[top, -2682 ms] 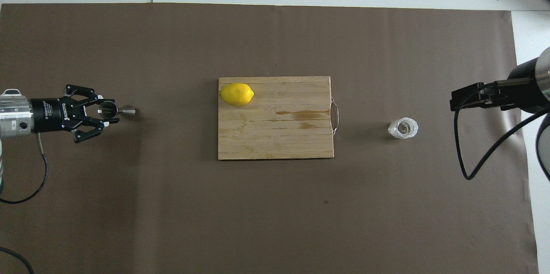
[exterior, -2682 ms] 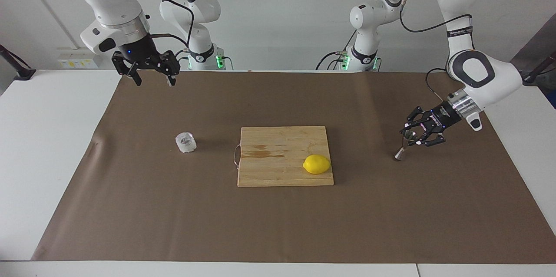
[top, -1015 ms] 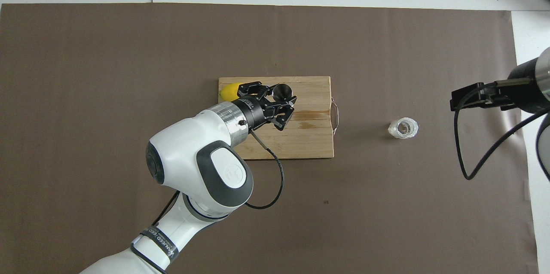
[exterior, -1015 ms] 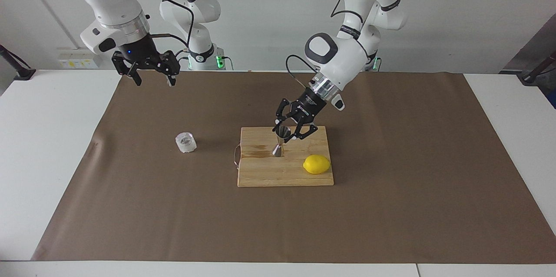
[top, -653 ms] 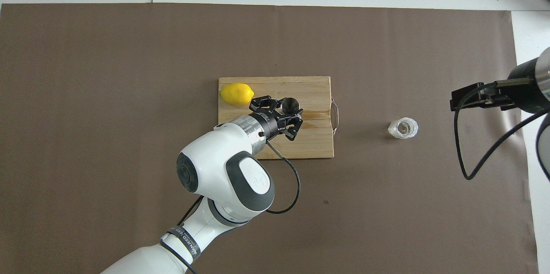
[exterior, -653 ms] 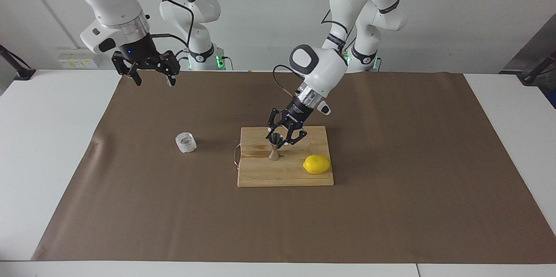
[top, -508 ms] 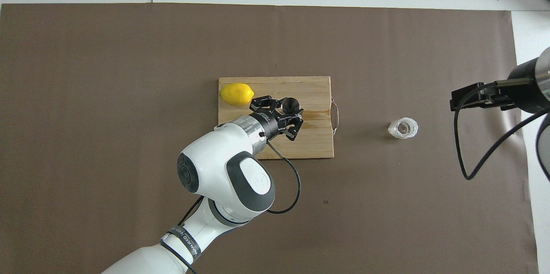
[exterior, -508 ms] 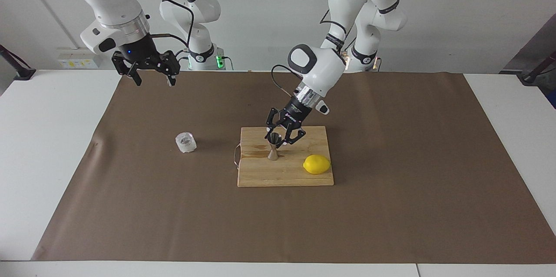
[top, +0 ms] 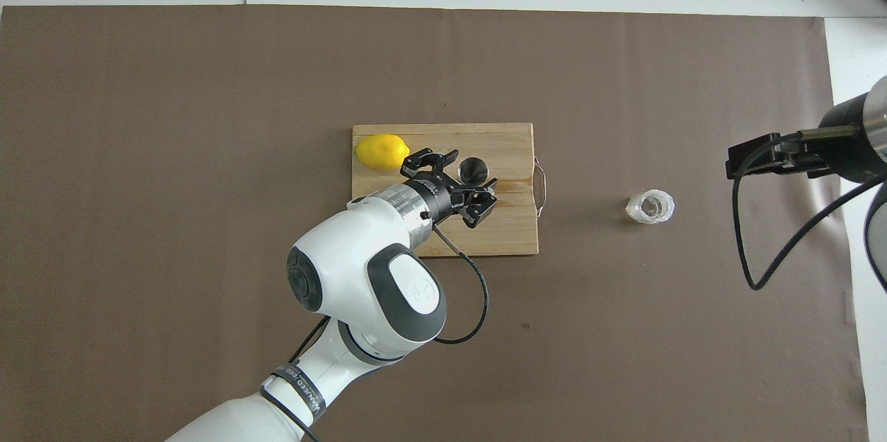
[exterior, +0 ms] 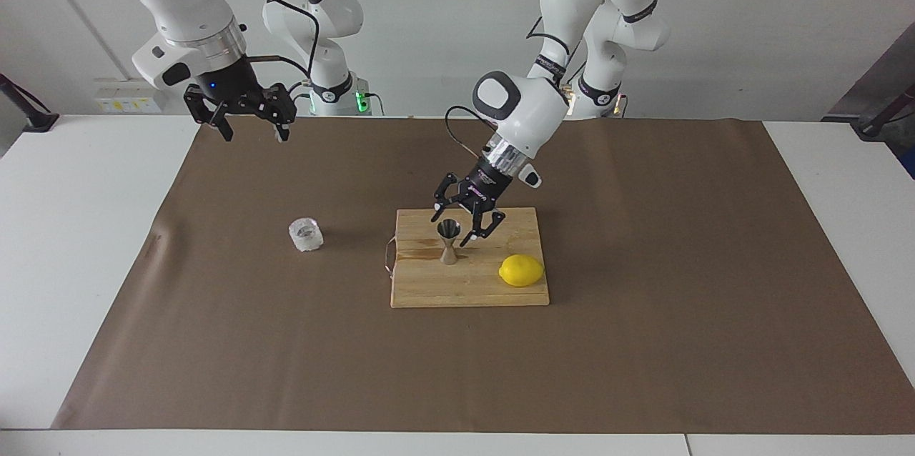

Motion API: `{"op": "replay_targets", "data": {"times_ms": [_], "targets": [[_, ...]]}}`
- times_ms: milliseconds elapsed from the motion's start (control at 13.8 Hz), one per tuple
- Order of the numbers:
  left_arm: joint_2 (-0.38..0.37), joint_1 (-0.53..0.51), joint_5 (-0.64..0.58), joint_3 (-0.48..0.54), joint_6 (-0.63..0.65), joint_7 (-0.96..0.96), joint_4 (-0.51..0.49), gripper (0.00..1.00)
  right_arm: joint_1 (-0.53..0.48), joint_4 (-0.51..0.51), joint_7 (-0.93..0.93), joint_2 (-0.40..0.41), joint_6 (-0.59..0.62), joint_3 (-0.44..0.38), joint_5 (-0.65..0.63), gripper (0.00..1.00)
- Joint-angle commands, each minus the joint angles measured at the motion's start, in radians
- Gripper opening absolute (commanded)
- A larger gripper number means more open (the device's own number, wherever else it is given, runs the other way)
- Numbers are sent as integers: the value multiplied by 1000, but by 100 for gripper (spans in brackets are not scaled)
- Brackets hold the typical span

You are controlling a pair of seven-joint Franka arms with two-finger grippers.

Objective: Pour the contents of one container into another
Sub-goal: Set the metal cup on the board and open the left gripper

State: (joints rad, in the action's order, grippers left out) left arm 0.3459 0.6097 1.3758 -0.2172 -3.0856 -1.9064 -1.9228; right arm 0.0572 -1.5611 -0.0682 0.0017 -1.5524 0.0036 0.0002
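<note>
**Jigger released upright on the board; tumbler not yet picked up**

Since the frame half a second ago the left gripper (exterior: 458, 226) has spread its fingers off the steel jigger (exterior: 448, 241), which it had carried in from the left arm's end of the table. The jigger now stands on its own on the wooden cutting board (exterior: 429, 291), upright, long axis vertical, mouth up. The fingers flank its upper cone without touching it, so the gripper is open and holds nothing; in the overhead view the jigger's mouth (top: 474, 168) sits just off the fingertips.

The right gripper (exterior: 243, 116) waits above the brown mat, toward the right arm's end, fingers apart and empty.

The next move likely turns on the glass tumbler (exterior: 306, 235). It stands upright on the mat, well apart from the board, toward the right arm's end of the table and a little nearer the robots than the right gripper. The right arm is much the nearer of the two, so the pick-up probably falls to it: a reach down and slightly toward the robots, closing across the squat walls.

What the tumbler holds cannot be told. The jigger's upper cone looks dark inside; whether it is empty is not clear.

Farthest out, a lemon (exterior: 521, 271) lies on the board, toward the left arm's end, beside the jigger but not touching it.
</note>
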Motion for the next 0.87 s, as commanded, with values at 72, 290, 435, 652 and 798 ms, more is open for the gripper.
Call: {"op": "replay_targets", "data": {"times_ms": [72, 290, 435, 652, 798], "targets": [[-2, 13, -24, 5, -16, 0, 18, 100, -13, -22, -12, -17, -11, 6, 23, 100], [-90, -1, -78, 19, 98, 0, 11, 100, -10, -23, -12, -22, 23, 6, 23, 100], [-120, -51, -166, 38, 204, 1, 16, 100, -10, -23, -12, -22, 23, 6, 24, 100], [-137, -172, -338, 41, 452, 0, 59, 100, -13, -23, -8, -22, 25, 6, 24, 100], [-137, -220, -482, 42, 557, 1, 97, 100, -13, -30, 14, -23, 18, 6, 24, 100]]}}
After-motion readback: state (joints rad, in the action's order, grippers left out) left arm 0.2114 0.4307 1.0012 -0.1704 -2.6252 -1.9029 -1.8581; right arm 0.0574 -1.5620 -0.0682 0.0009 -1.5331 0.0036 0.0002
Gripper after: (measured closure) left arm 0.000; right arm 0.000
